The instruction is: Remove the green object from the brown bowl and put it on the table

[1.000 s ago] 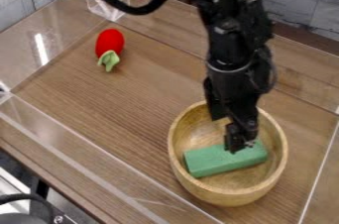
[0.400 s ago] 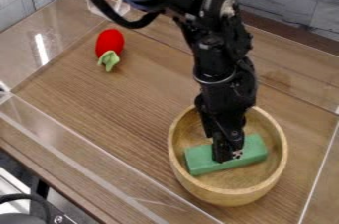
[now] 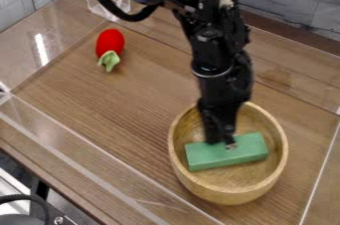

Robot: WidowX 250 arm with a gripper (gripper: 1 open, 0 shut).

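Green block (image 3: 228, 153) lies in the bowl (image 3: 197, 175), the gripper (image 3: 220, 139) pressed together low over its upper edge, whether pinching it I cannot tell, with the dark arm (image 3: 213, 55) reaching down steeply from the view's top, and the red toy (image 3: 110, 42) well apart on the bench (image 3: 99, 110).

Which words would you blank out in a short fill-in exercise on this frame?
The flat green rectangular block lies inside the round light-brown wooden ____.
The black tool reaches down to the block from ____.
The red strawberry-like toy lies ____ the bowl.
The small stem on that toy is coloured ____.

Missing words: bowl; above; outside; green
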